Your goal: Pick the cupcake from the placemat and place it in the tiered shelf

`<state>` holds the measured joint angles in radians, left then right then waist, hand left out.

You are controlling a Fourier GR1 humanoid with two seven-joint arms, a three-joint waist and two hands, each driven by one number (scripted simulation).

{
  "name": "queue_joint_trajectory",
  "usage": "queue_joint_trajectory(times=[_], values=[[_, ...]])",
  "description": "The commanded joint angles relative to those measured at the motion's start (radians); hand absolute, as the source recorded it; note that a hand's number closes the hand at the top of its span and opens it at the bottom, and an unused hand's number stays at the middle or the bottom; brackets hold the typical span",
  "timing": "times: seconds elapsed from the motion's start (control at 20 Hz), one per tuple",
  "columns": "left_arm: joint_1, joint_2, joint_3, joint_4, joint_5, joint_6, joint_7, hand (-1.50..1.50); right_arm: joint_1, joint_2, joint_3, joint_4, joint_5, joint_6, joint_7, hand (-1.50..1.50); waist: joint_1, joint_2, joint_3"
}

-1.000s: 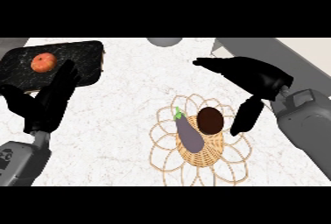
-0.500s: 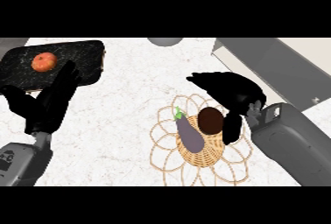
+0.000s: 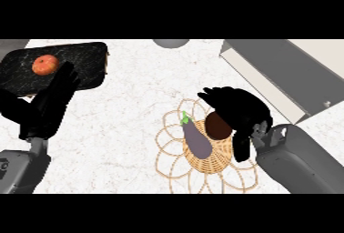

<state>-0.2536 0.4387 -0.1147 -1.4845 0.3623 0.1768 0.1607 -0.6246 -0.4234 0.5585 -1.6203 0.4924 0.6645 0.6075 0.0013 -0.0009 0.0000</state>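
Nearest me, the woven placemat (image 3: 201,157) lies on the white counter (image 3: 128,136) with a purple eggplant (image 3: 196,139) and the brown cupcake (image 3: 217,125) side by side on it. The right hand (image 3: 235,109) hangs over the cupcake's far-right side, its fingers curled down about it, though I cannot tell whether they touch it. At the left edge the left hand (image 3: 47,107) rests open, fingers straight. Farther off sit a dark tray (image 3: 87,57) holding an orange fruit (image 3: 45,64), and the grey tiered shelf (image 3: 289,73) at the right.
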Motion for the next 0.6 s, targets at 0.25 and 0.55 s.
queue_joint_trajectory(times=[0.25, 0.55], values=[[0.008, -0.054, 0.05, 0.018, -0.069, -0.038, -0.008, 0.0, 0.065, 0.068, -0.036, 0.086, 0.172, 0.009, -0.101, -1.5, 0.002, 0.001, 0.0], [0.015, -0.084, 0.081, 0.062, -0.092, -0.088, -0.049, 0.0, 0.091, 0.099, -0.079, 0.157, 0.251, -0.049, -0.212, -1.5, 0.004, 0.002, 0.0]])
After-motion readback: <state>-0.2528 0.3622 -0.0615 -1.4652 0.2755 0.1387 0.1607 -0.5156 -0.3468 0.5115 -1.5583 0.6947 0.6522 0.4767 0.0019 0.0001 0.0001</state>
